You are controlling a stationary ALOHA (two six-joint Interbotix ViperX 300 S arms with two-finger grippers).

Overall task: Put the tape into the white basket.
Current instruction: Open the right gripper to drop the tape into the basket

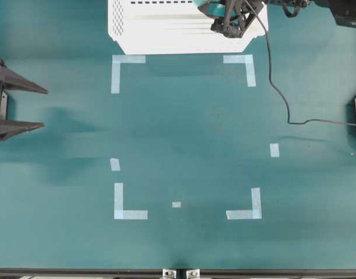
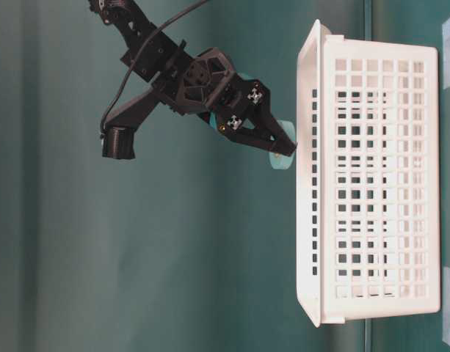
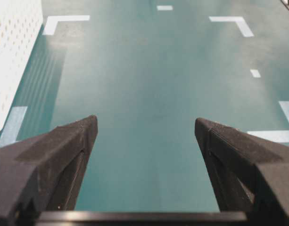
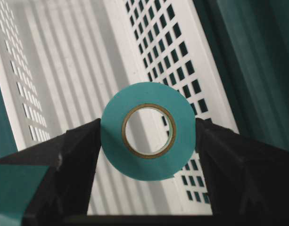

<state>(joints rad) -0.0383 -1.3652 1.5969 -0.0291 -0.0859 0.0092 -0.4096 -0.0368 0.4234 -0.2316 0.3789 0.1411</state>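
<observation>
R gripper (image 4: 148, 136) over white basket (image 2: 371, 183), tape (image 4: 148, 131) between its pads, hole facing cam; can't tell if grasped or just released. L gripper (image 3: 145, 136) wide apart, far off.

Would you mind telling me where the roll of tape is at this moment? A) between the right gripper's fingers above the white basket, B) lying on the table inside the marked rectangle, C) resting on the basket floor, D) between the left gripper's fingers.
A: the right wrist view shows the tape between the right gripper fingers with the white basket beneath it.
</observation>
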